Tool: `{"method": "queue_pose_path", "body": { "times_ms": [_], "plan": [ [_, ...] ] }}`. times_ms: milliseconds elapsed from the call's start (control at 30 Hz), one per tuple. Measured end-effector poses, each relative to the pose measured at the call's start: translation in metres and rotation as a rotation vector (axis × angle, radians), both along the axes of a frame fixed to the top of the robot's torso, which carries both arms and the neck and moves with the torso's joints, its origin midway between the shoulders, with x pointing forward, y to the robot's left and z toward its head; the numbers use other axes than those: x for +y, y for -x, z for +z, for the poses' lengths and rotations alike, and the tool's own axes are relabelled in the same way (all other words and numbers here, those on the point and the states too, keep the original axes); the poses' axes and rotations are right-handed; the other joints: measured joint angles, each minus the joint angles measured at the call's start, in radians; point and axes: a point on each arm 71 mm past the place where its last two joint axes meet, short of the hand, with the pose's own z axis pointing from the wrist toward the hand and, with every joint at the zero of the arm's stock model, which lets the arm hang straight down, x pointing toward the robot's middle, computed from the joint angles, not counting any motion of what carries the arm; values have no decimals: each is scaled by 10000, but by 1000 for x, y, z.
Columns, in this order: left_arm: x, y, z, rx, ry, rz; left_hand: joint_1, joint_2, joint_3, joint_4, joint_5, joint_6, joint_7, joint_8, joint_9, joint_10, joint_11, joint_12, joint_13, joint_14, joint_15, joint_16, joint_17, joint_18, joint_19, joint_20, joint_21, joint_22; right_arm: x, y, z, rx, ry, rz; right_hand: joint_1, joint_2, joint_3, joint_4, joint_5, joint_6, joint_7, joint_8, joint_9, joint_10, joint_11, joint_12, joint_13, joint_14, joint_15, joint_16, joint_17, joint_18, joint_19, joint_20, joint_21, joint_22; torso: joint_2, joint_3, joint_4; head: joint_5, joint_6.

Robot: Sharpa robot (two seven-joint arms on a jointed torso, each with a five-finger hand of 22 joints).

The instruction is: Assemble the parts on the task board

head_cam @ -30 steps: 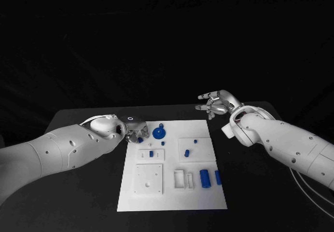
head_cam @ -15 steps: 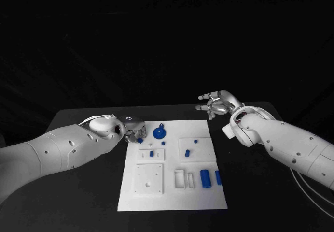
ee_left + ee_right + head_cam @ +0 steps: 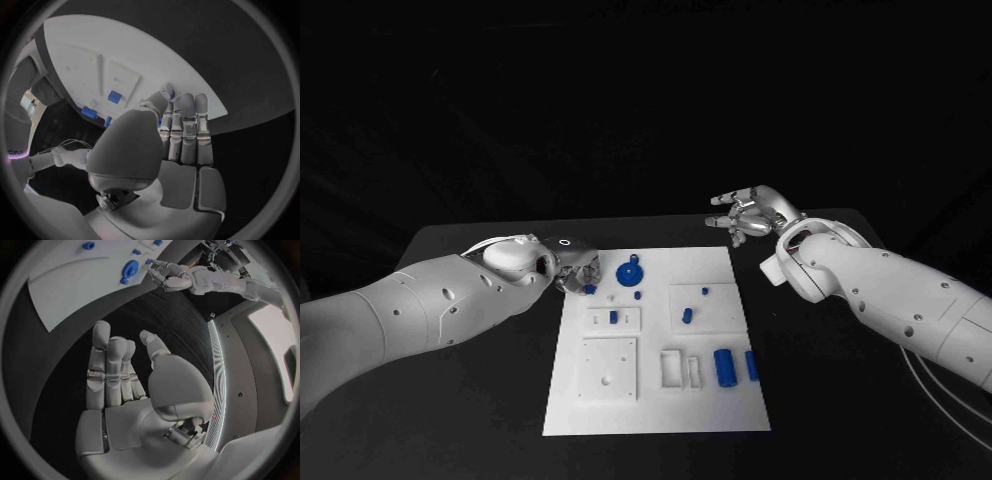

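The white task board (image 3: 661,400) lies in the middle of the black table. My left hand (image 3: 571,272) is at the board's far left corner, fingers bent and close together. Its thumb and fingers are partly open around a small blue part (image 3: 590,290) there; in the left wrist view a sliver of that blue part (image 3: 161,121) shows between thumb and fingers (image 3: 187,125). A round blue part (image 3: 630,273) lies just right of the hand. My right hand (image 3: 750,215) hangs above the table past the board's far right corner, fingers spread and holding nothing.
Several more blue parts sit on the board: a thick cylinder (image 3: 724,366) and a slimmer piece (image 3: 751,366) near the right edge, and small pegs (image 3: 687,317) (image 3: 613,317) in the middle plates. Bare black table (image 3: 473,400) surrounds the board.
My left hand has shifted slightly to the left at the board's corner, staying on the small blue part. The right hand has not moved.
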Motion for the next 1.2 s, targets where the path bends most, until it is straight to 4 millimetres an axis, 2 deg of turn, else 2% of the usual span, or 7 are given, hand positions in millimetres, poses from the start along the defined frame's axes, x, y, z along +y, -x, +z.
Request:
{"method": "queue_pose_path", "body": {
  "times_ms": [200, 367, 633, 1033, 1067, 1100, 1200],
  "plan": [
    [1, 0, 1, -76, -34, 35, -341, -312, -708, 277, -39, -224, 142, 0, 6, -218, 141, 1, -25, 97, 97, -89, -51, -1, 264, 93, -428, -407, 0, 0, 0, 9, 4, 0, 0, 0, 0, 0, 0, 0, 0, 0, 0, 0, 0, 0, -1, 0, 0, 0, -1, 0, 0, 0, 0, 0, 1, -6, -1, -2, -14],
    [0, 0, 1, -86, -32, 49, -351, -323, -1230, 551, -39, -348, 237, 0, 8, -251, 170, -2, -19, 125, 126, -124, -68, 0, 546, 144, -791, -780, 0, 0, -1, 14, 5, 2, 0, 0, 0, 0, 0, 87, -8, 0, 0, 0, 0, 0, 8, 0, 0, 0, 8, 0, 0, 0, 0, 0, 1, -4, 4, -6, -32],
    [0, 0, 0, -62, -29, 55, 102, 127, -1179, 619, -20, 54, 270, 0, 8, 333, 179, 18, -15, 317, 172, 23, 5, -2, 752, 144, -807, -835, 0, 0, -1, 23, 5, 9, 0, 0, 0, 0, 0, 86, -7, 0, 0, 0, 0, 0, 7, 0, 0, 0, 7, 0, 0, 0, 0, 0, 0, -3, 6, 3, -58],
    [-1, 1, -2, 6, 29, -49, 251, 396, -619, 643, 79, 647, 178, 0, 4, 922, 51, -40, -14, 629, 89, 148, 18, -1, 768, 160, -399, -483, 0, 1, -2, 36, 8, 15, 0, 0, 0, 0, 0, 153, -7, 0, 10, 0, 1, 0, 6, 0, 0, 0, 6, -1, 0, 0, 0, 0, 0, -5, 4, -1, -102],
    [-1, 2, -2, 13, 41, -56, 257, 417, -598, 622, 116, 648, 177, -1, 4, 922, 51, -40, -14, 650, 109, 148, 18, 21, 768, 160, -377, -457, 0, 1, -2, 36, 7, 18, 0, 0, 0, 0, 0, 153, -7, 0, 10, 1, 1, 0, 6, 0, -1, 0, 6, 0, 0, 0, 0, 0, 0, -4, 5, -2, -103],
    [-1, 2, -2, 20, 53, -63, 263, 436, -561, 635, 135, 647, 177, 0, 4, 922, 50, -41, -14, 687, 138, 148, 18, 155, 768, 160, -337, -429, 0, 1, -2, 36, 6, 22, 0, 0, 0, 0, 0, 153, -7, 0, 10, 1, 1, 0, 6, 0, 0, 0, 6, 0, 0, 0, 0, 0, 0, -4, 5, -2, -104],
    [-1, 2, -3, 37, 98, -85, 239, 485, -449, 657, 272, 647, 177, 0, 4, 897, 76, -40, -14, 736, 125, 148, 8, 156, 767, 160, -300, -380, 0, 1, -2, 37, 4, 31, 0, 0, 0, 0, 0, 153, -7, 0, 10, 1, 1, 0, 6, 0, -1, 0, 6, 0, 0, 0, 0, 0, -1, -1, 9, -6, -105]
  ]
}}
